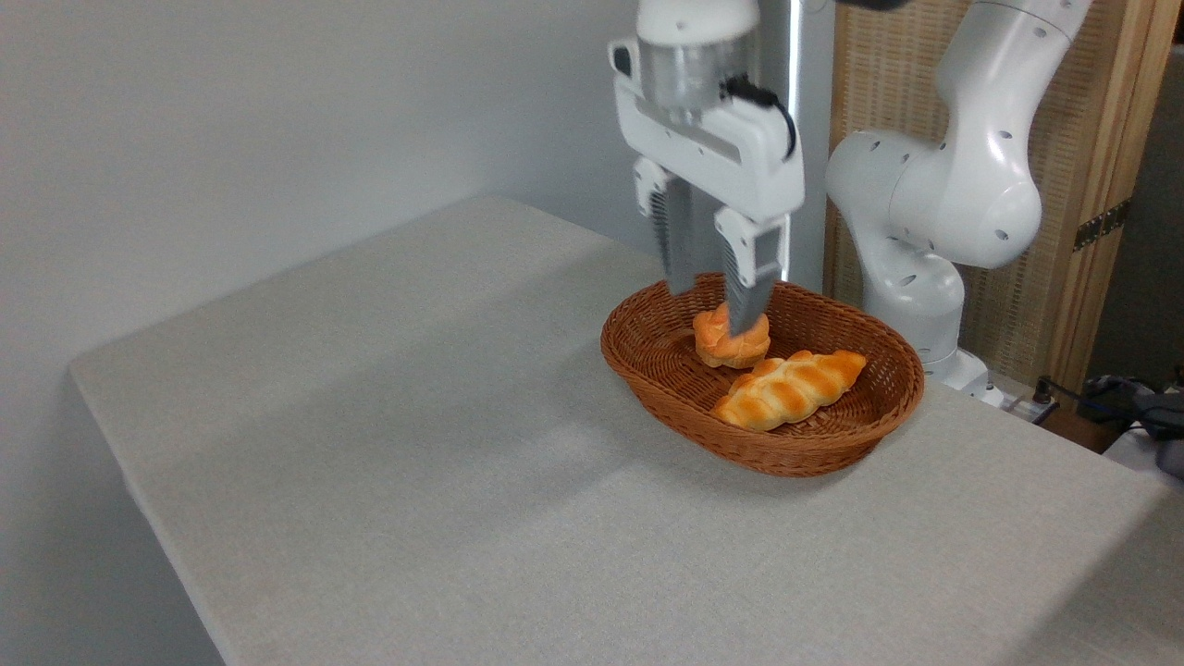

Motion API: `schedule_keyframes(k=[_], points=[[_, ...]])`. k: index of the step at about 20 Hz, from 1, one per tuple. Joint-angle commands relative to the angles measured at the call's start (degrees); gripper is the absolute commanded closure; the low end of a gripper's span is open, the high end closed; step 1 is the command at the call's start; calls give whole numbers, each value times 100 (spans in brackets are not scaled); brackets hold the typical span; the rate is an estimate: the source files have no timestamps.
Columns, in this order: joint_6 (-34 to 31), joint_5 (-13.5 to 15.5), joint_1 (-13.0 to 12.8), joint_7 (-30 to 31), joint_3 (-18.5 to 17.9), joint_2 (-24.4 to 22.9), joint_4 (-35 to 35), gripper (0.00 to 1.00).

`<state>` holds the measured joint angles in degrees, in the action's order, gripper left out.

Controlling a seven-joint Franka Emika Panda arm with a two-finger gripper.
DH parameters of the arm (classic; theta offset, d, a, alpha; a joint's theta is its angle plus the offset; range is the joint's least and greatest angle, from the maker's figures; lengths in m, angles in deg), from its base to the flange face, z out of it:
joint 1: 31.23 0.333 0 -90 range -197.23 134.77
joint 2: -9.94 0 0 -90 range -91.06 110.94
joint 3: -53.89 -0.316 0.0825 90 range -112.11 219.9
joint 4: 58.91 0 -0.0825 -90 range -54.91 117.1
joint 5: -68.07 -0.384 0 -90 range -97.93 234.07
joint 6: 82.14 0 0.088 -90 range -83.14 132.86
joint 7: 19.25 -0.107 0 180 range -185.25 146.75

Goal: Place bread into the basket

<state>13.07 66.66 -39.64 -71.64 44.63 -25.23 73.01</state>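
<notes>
You have the long braided golden-orange loaf lying flat inside the oval reddish-brown wicker basket, along its near-right side, so the task looks met. Behind the loaf sits a small round knotted bun. The white two-finger gripper hangs directly over the bun, jaws parted and gripping nothing, likely just a release or retreat pose above the grey table.

We see a matt, finely textured grey cloth-like tabletop across the frame. Right of centre, the oval reddish-brown woven wicker basket looks rough; the long braided golden-orange loaf inside looks glossy. The white arm's glossy plastic shell, upper right, shines.
</notes>
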Motion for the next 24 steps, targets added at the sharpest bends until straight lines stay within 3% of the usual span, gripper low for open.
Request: schedule_keyframes(k=[1, 7, 11, 13, 16, 24], points=[[-168, 255, -38, 580, 327, 1107, -1341, 0], [-265, 352, 15, 976, 487, 2882, -3608, 0], [-870, 379, 33, 976, 495, 3665, -4665, 0], [-916, 379, 41, 976, 600, 3728, -4711, 0], [-925, 361, 366, 985, 995, 3737, -4702, 0], [-1267, 291, 358, 950, 935, 3658, -4579, 0]])
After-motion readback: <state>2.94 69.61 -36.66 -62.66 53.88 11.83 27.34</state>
